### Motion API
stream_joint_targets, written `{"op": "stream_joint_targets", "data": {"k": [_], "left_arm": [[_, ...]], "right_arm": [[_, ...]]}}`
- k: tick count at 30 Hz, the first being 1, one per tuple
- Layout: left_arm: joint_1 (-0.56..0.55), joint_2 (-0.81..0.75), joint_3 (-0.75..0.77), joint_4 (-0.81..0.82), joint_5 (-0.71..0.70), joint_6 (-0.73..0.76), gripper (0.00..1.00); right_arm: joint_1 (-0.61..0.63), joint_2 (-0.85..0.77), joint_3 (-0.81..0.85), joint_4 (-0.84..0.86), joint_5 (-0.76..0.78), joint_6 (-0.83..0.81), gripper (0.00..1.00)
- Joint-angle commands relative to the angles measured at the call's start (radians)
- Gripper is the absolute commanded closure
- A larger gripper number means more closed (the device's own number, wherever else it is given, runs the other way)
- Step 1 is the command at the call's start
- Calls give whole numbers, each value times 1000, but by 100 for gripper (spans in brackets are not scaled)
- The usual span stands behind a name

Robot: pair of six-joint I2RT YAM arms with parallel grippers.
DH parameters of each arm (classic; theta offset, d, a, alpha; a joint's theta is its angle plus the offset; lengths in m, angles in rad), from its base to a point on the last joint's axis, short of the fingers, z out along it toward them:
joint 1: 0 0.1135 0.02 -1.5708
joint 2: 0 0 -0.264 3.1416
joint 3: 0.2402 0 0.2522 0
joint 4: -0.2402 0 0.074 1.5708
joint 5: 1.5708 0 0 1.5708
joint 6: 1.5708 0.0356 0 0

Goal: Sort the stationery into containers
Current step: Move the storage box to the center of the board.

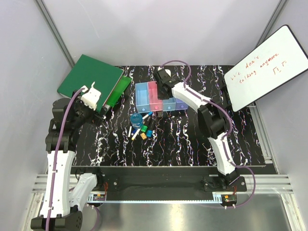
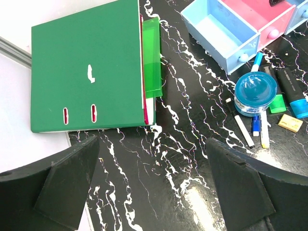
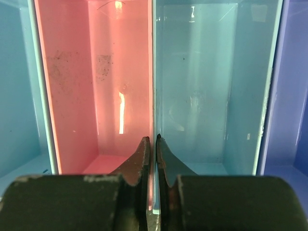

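The row of four bins [image 1: 160, 97] stands at the table's middle back: light blue, pink, light blue, purple. My right gripper [image 1: 163, 81] [image 3: 154, 142] reaches in from the far side and is shut on the thin wall [image 3: 154, 72] between the pink bin [image 3: 96, 82] and the light blue bin [image 3: 211, 82]; both are empty. The round blue tin [image 1: 136, 119] [image 2: 255, 92] and several short pens and markers [image 1: 144, 131] [image 2: 262, 126] lie just in front of the bins. My left gripper [image 1: 97, 109] [image 2: 154, 185] is open and empty over bare table, left of the stationery.
A large green ring binder [image 1: 91, 79] [image 2: 86, 67] lies at the back left, close beside my left gripper. A whiteboard [image 1: 267, 67] with red writing leans at the back right. The black marbled mat [image 1: 192, 144] covers the table.
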Motion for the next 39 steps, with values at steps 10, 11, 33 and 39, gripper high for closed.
{"op": "stream_joint_targets", "data": {"k": [10, 11, 33, 39], "left_arm": [[-5, 0, 45, 31, 50, 5, 1], [-5, 3, 45, 31, 54, 5, 1], [-8, 4, 34, 31, 68, -9, 1], [-7, 3, 31, 30, 65, -10, 1]], "right_arm": [[29, -106, -56, -71, 1, 166, 100], [27, -107, -66, -69, 7, 163, 100], [4, -112, -105, -55, 53, 135, 100], [-10, -101, -83, -42, 38, 105, 76]]}}
